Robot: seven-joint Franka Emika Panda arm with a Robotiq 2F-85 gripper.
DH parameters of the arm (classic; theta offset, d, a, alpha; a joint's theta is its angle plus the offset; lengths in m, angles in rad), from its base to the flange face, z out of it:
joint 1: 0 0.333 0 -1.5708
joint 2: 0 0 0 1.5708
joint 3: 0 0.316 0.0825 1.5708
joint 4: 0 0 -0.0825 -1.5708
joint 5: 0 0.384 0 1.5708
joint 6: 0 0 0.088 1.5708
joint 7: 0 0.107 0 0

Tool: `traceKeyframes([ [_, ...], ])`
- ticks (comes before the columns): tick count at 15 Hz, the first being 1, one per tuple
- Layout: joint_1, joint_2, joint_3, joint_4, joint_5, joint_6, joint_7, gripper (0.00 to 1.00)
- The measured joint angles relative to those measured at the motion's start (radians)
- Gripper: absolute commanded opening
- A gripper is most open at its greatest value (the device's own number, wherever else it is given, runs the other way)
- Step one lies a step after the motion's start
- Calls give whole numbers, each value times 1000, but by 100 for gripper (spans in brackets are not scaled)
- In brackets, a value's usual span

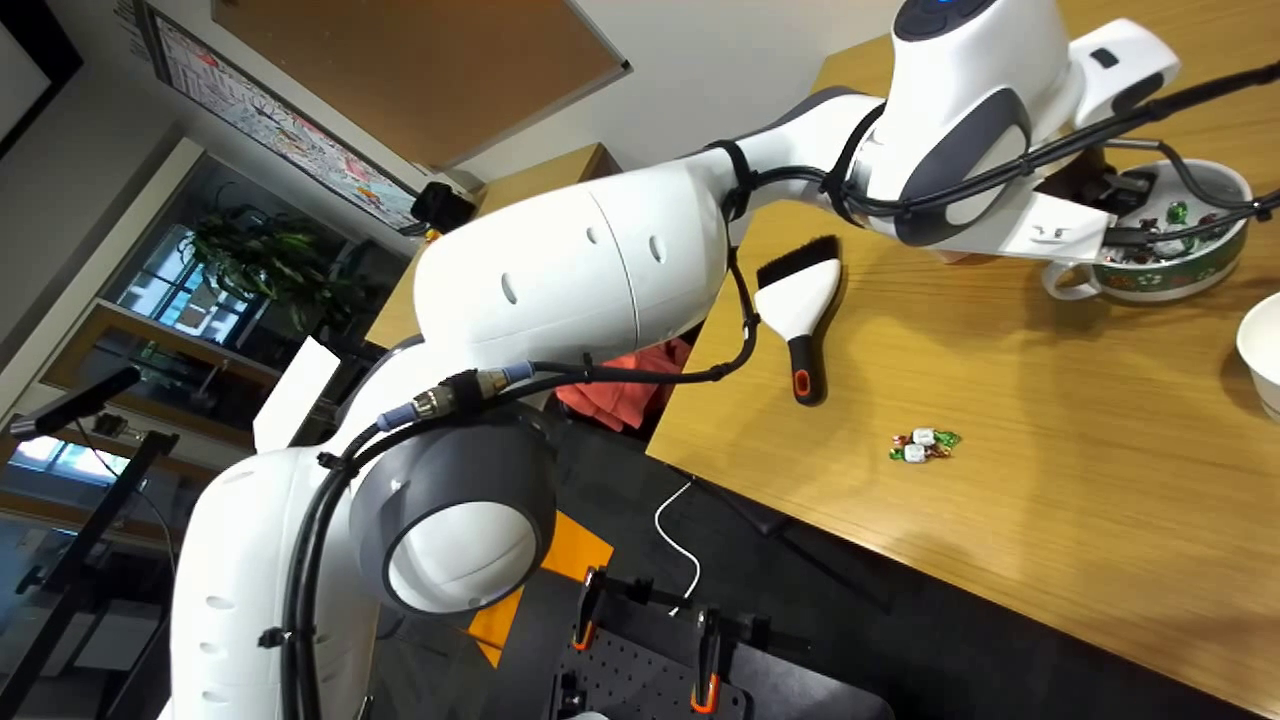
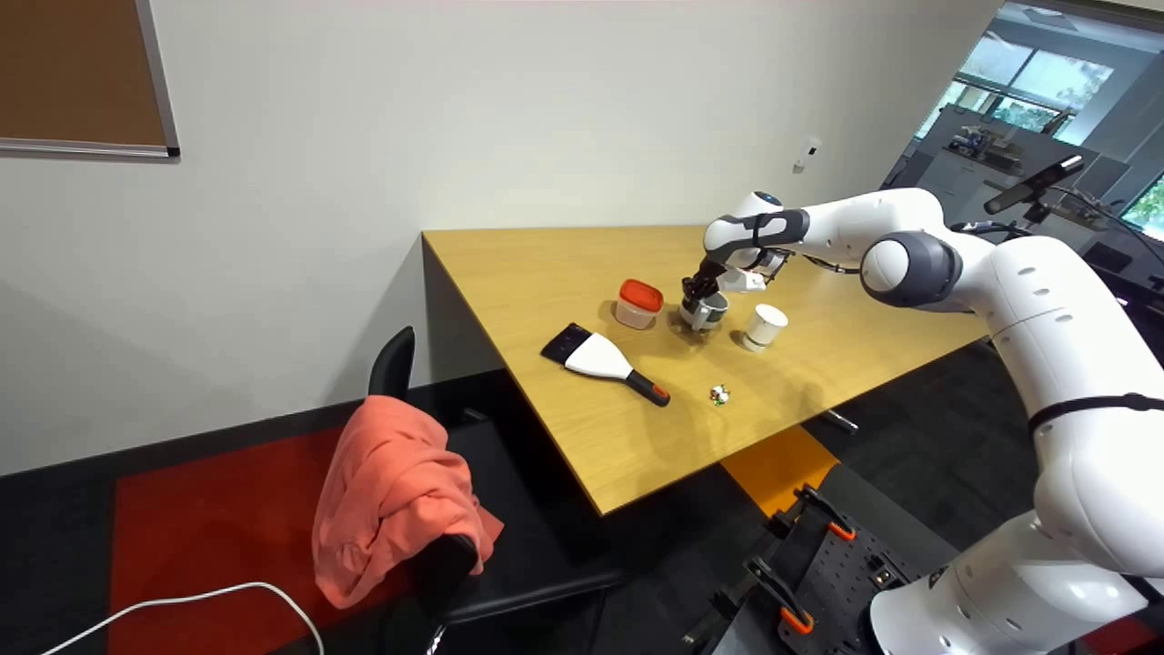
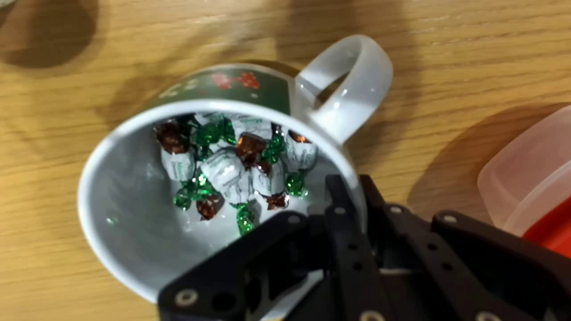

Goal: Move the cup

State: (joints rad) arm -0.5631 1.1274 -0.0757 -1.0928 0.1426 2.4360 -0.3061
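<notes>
1. I find the tool (image 3: 352,182) clamped on the rim of the cup (image 3: 134,196).
2. I record wrapped candies (image 3: 227,171) inside it.
3. I locate it between the wall-side and opposite edges of the bench (image 2: 536,282).

Shows as small print on the white candy wrappers (image 3: 223,168) inside the cup (image 3: 113,191), near the gripper (image 3: 351,185); seems to start with "M" on one, but is too blurred to read fully. Cannot be made out on the framed board (image 1: 288,128), well apart from the gripper.
</notes>
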Motion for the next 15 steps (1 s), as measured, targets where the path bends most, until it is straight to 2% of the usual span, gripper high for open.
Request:
traceKeyframes([
  [5, 3, -3, 2, 1, -1, -17, -4, 3],
  [9, 29, -28, 3, -13, -15, -95, -6, 3],
  [15, 122, -128, 3, -173, -98, -117, -35, 3],
])
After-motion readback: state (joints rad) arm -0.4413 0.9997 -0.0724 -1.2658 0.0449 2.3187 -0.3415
